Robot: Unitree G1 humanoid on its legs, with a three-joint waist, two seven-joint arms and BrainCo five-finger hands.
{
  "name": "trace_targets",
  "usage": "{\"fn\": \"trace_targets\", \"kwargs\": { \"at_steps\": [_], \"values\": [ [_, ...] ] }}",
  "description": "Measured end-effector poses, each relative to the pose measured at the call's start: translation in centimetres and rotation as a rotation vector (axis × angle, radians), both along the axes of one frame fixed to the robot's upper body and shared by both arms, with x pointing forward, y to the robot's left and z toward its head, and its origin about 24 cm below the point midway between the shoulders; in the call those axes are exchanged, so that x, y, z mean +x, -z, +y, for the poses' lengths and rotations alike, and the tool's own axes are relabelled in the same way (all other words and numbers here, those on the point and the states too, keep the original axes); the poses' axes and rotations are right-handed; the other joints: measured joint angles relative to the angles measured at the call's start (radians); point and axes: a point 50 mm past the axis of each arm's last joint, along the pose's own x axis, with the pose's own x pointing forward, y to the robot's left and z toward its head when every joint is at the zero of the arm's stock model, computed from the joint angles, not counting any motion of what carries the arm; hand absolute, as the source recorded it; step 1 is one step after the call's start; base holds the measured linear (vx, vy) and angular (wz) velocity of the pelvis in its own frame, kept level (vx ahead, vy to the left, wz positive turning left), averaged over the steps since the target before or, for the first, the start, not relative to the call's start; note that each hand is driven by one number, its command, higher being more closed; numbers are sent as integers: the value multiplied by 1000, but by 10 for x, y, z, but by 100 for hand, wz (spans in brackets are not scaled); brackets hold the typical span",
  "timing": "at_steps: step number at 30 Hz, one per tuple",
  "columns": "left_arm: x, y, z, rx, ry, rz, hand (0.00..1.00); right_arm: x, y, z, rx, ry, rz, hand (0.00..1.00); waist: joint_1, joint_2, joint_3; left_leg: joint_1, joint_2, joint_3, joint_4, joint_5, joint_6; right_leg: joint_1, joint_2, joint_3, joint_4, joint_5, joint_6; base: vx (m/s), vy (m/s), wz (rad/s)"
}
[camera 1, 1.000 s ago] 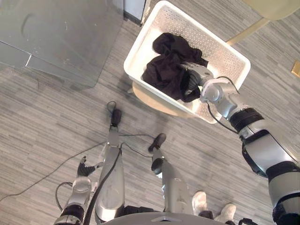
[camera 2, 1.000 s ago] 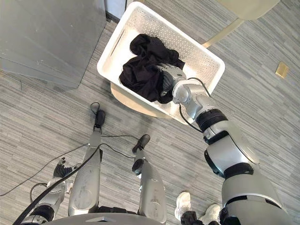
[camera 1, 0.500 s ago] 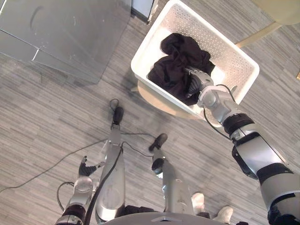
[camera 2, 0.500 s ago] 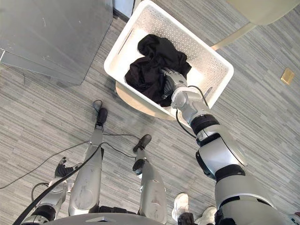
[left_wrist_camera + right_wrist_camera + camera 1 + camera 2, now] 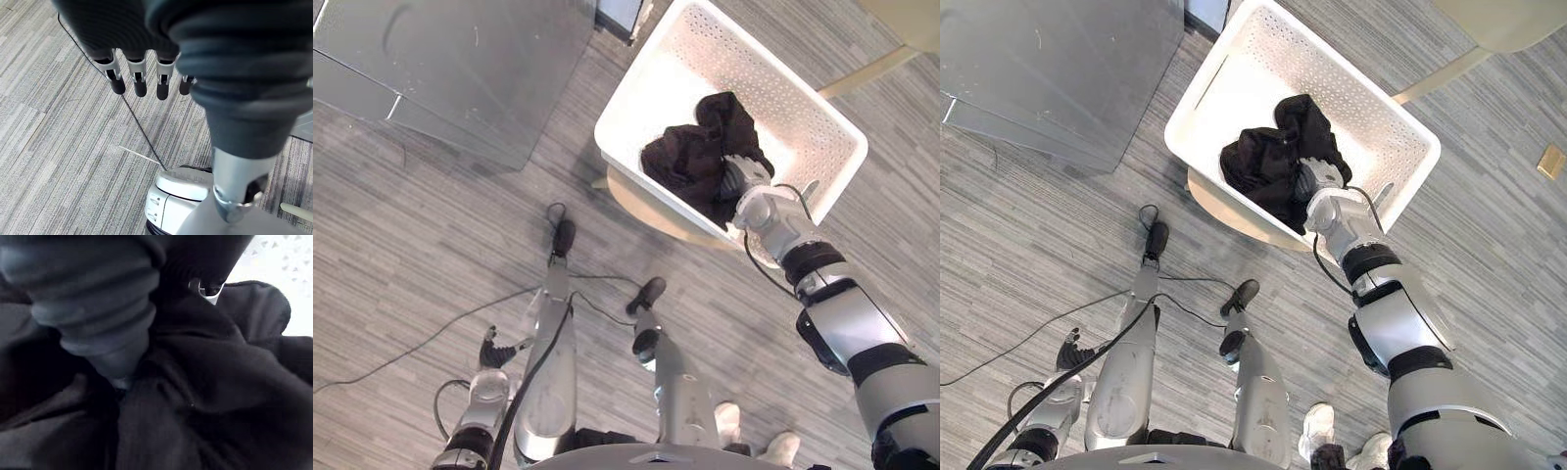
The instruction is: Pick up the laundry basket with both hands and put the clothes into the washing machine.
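A white perforated laundry basket (image 5: pixel 783 98) rests on a round beige stool (image 5: pixel 646 211) ahead of me. Black clothes (image 5: pixel 690 162) lie bunched against its near wall. My right hand (image 5: pixel 744 178) reaches over that wall and is sunk into the cloth, its fingers curled into the folds (image 5: pixel 210 286). The left hand (image 5: pixel 489 352) hangs low beside me, far from the basket, with its fingers (image 5: pixel 139 81) straight above the grey carpet. A grey washing machine (image 5: pixel 460 69) stands at the upper left.
A beige furniture leg (image 5: pixel 862 69) slants past the basket's far right corner. A person's white shoes (image 5: pixel 729 421) stand close behind me at the bottom. Striped grey floor (image 5: pixel 411 255) lies open between the machine and the stool.
The black clothes have shifted and changed shape a little at my right hand, whose fingers have curled in. The camera shifted slightly. The left hand has not moved.
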Motion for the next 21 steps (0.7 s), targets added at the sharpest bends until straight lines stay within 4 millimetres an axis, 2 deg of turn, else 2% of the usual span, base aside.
{"fn": "trace_targets", "kwargs": {
  "at_steps": [10,12,15,17,18,21],
  "values": [
    [0,0,-1,-1,2,-1,0,-1,4,0,33,3,12,100,0,3,-1,0,0,0,0,0,0,0,0,0,2,1,2,30,-15,0],
    [0,0,-1,-2,2,-1,0,-2,4,-6,138,43,-5,100,2,6,-1,0,0,-1,0,0,0,0,0,0,3,0,2,0,0,0],
    [1,0,-2,-15,-17,-6,0,-4,4,-19,515,180,-93,100,1,11,-1,2,-1,-1,1,1,0,-6,-5,0,22,-10,2,0,0,0],
    [5,-1,-5,-14,-30,-17,0,-8,5,-31,887,311,-206,100,1,25,-3,5,-2,-1,1,1,-1,-8,-10,0,36,-17,3,31,-30,3],
    [9,-3,-6,-11,-45,-27,0,-10,6,-38,1136,394,-290,100,0,32,-2,10,-3,0,1,1,-1,-8,-13,1,44,-20,4,26,-34,1],
    [15,-7,-6,-20,-94,-53,0,-15,11,-41,1474,476,-392,100,-4,35,-1,21,-5,5,-2,1,0,-6,-18,6,58,-29,6,27,-40,0]
  ]
}}
